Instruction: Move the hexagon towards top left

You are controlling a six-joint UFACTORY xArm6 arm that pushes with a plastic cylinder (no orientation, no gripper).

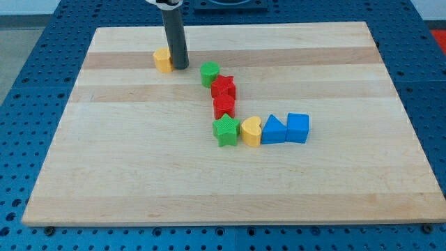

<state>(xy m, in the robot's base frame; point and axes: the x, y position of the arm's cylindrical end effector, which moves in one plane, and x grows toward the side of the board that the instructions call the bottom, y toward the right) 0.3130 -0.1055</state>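
A yellow hexagon block [163, 61] lies near the board's top left part. My tip [180, 67] rests on the board, touching or almost touching the hexagon's right side. The dark rod rises from it to the view's top edge. To the right of the tip sits a green block [210, 73], roughly cylindrical.
Below the green block stand two red blocks, a star [224, 87] and another [224, 105]. Further down is a row: green star [226, 130], yellow heart-like block [251, 130], blue triangle [273, 130], blue cube [297, 127]. The wooden board [125, 181] lies on a blue perforated table.
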